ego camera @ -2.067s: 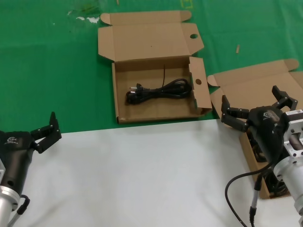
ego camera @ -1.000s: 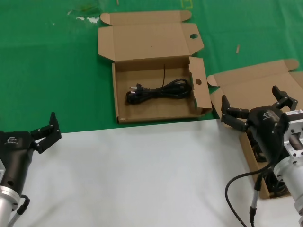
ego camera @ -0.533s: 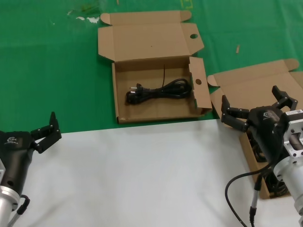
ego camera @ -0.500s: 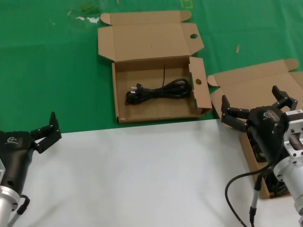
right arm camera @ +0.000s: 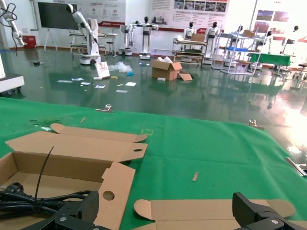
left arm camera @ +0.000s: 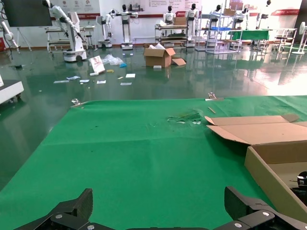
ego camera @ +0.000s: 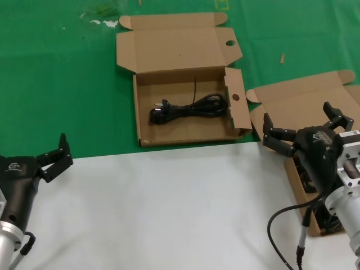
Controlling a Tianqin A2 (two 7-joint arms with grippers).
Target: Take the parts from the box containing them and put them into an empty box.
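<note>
On the green mat (ego camera: 56, 84), both hands (left hand (ego camera: 56, 157), right hand (ego camera: 304, 130)) hover spread wide, grasping nothing.

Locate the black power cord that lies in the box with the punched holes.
In the head view the black power cord lies centre-top, on the floor of the holed box, left of its side flap and far from both grippers.

Bright, even overhead light, soft short shadows under the cardboard flaps. Strong glare on the polished hall floor (right arm camera: 201, 91) in both wrist views, window wash at far right. Sharp focus throughout, distant background slightly soft.
</note>
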